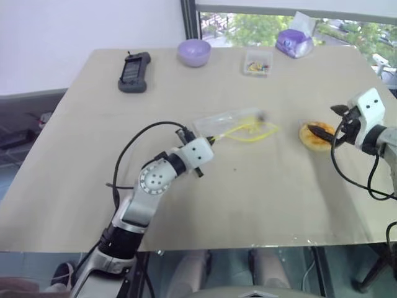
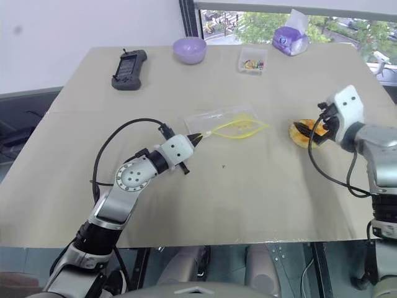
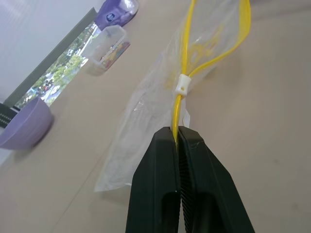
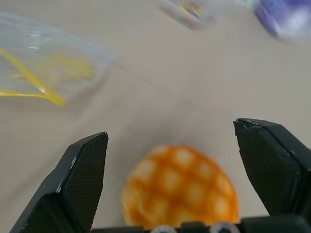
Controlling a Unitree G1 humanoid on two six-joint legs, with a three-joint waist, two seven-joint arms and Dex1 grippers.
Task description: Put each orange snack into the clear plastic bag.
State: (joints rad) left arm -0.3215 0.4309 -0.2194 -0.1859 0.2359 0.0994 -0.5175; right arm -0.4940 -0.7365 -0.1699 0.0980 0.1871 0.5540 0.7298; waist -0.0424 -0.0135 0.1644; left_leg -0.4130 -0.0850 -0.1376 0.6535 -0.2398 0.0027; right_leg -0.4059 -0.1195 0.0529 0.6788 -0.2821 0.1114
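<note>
The clear plastic bag lies flat mid-table, its mouth with the yellow seal strip bowed open toward the right. My left gripper is shut on the end of that strip, level with the table. An orange snack, a round bun with a grid top, sits on the table to the right of the bag. My right gripper hovers at the bun with its jaws wide open. In the right wrist view the orange snack lies between the two fingers; whether they touch it I cannot tell.
Along the table's far edge stand a black handheld device, a purple bowl, a small clear box of colourful bits and a purple tissue pack. The table's right edge runs close behind my right arm.
</note>
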